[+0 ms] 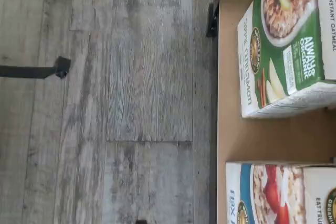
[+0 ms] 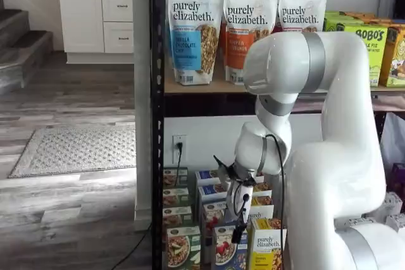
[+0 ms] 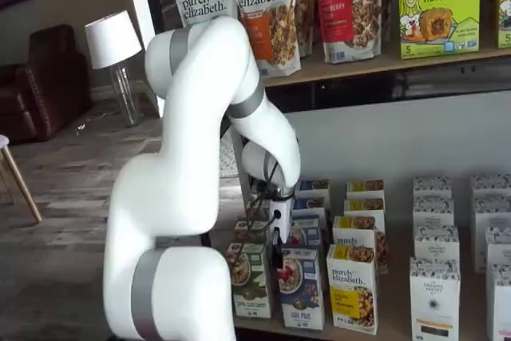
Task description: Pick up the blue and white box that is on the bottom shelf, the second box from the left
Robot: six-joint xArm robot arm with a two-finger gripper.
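On the bottom shelf [image 3: 399, 309], front row, the blue and white box [image 3: 301, 287] stands upright between a green-and-white carton [image 3: 250, 279] on its left and a yellow-and-white carton [image 3: 352, 287] on its right. The hand [image 2: 240, 216] hangs beside the upper part of the box, not touching it; fingers show side-on, gap unclear in the frames, taken as released, nothing held. The wrist view shows both front cartons at the shelf edge over grey plank floor [image 1: 115, 98].
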